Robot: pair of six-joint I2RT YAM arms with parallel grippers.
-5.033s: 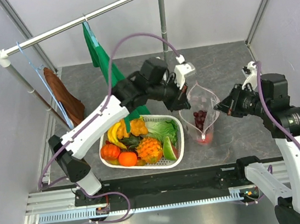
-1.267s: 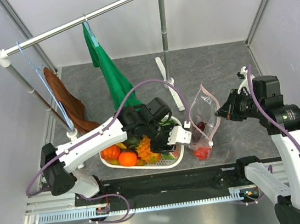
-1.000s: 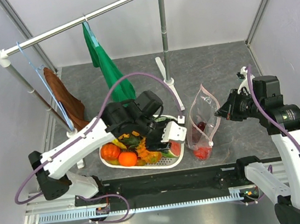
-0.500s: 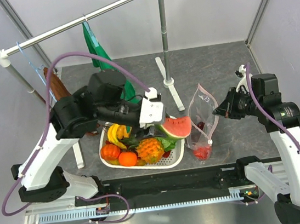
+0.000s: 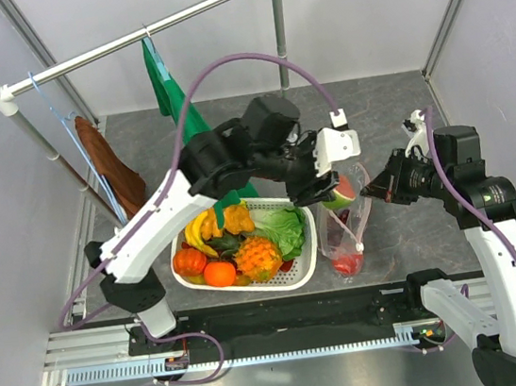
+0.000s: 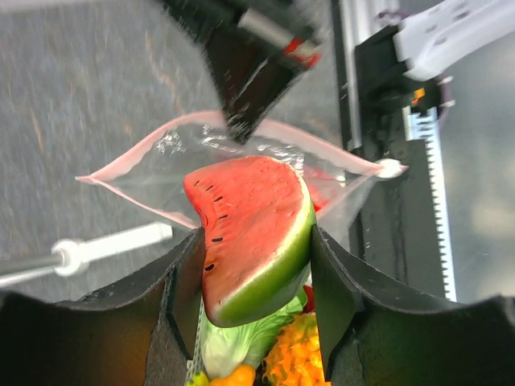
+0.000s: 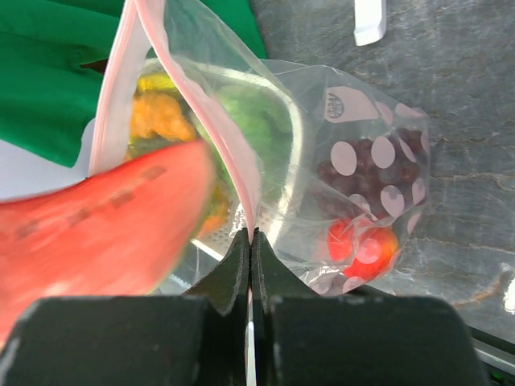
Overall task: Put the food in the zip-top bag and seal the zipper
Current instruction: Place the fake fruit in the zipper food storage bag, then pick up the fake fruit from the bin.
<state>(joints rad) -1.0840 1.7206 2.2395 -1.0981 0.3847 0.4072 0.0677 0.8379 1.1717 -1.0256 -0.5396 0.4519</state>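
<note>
My left gripper [image 5: 329, 184] is shut on a watermelon slice [image 5: 338, 190] of the food and holds it just above the open mouth of the zip-top bag [image 5: 348, 229]. In the left wrist view the watermelon slice [image 6: 249, 233] fills the gap between the fingers [image 6: 183, 277], with the bag [image 6: 185, 145] below it. My right gripper [image 7: 252, 241] is shut on the pink zipper [image 7: 233, 161] and holds the mouth up. Purple grapes [image 7: 362, 173] and a red piece [image 7: 362, 245] lie inside the bag. More food, among it a pineapple [image 5: 257, 258] and lettuce [image 5: 284, 228], stays in the white basket [image 5: 251, 287].
A clothes rack [image 5: 133, 38] spans the back, with a green cloth [image 5: 180, 108] and a brown cloth [image 5: 113, 174] hanging from it. Its white foot [image 5: 282, 118] lies behind the bag. The basket stands directly left of the bag.
My left arm lifted the watermelon slice out of the basket and carried it right, over the bag's mouth. The right gripper kept its hold on the zipper.
</note>
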